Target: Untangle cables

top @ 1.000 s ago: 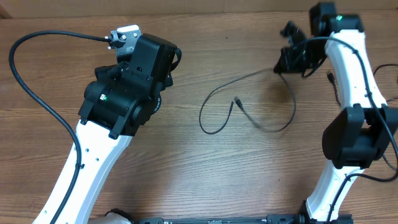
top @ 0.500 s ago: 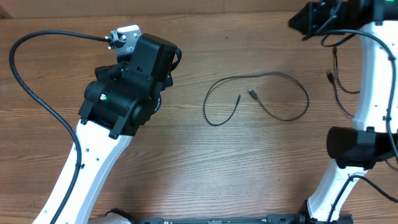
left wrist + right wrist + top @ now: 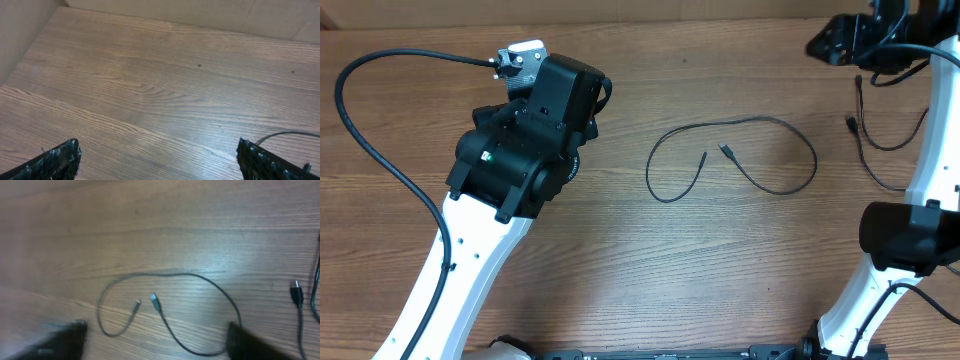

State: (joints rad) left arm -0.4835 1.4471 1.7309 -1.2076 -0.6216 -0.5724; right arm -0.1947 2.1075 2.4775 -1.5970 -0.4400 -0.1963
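Cables first, from above: I count three thin black cords on the wooden table [image 3: 620,270]. The middle cable [image 3: 814,165] lies alone at the table's centre in one open loop that does not cross itself. Its two small plugs [image 3: 727,150] sit near each other inside the curve, not touching. Well apart from it, by the right edge, lie the other two: a curved cable [image 3: 861,105] bending like a hook, and just beside it a lower cable [image 3: 868,168] with a plug at its upper end. Whether those two cross behind my right arm [image 3: 900,235] I cannot tell. My right claw [image 3: 830,45] hangs over the far right corner, near the curved cable's top end. My left arm [image 3: 510,160] lies across the left half. At my left wrist, my left claw [image 3: 157,152] stands wide apart over bare wood with nothing between its two fingers [image 3: 55,160]. A thin dark strand [image 3: 287,133] shows at the right edge; which cord it is I cannot tell. At my right wrist the picture is blurred. My two fingers [image 3: 250,342] are spread wide and empty, the middle loop lies on the table between them, and the plug of another cord shows at the right.
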